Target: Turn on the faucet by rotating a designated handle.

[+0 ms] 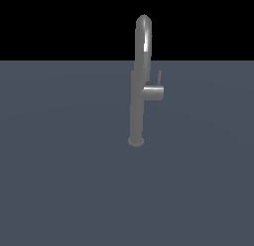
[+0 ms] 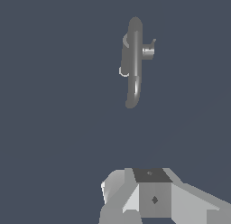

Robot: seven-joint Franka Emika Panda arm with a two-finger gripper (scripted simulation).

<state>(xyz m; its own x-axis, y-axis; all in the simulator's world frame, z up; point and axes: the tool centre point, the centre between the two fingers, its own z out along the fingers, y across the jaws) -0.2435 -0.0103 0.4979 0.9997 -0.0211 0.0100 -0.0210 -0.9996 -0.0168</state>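
Faucet (image 1: 137,98) stands upright on a plain blue-grey floor (image 1: 59,180), its round base flange resting flat on that surface and its arched spout rising at the top. A short metal stub (image 1: 155,92) juts sideways from the faucet's column, toward the exterior view's right, about halfway up. On the stub's far end a thin dark handle (image 1: 159,77) points upward, close beside the column but apart from it.

From the wrist view the faucet (image 2: 134,60) is seen from above, with the handle (image 2: 152,41) a tiny rod at the stub's tip. The gripper (image 2: 151,198) shows only as grey blocks of its body, well apart from the faucet; its fingers are out of sight, so whether it is parted or closed cannot be told.
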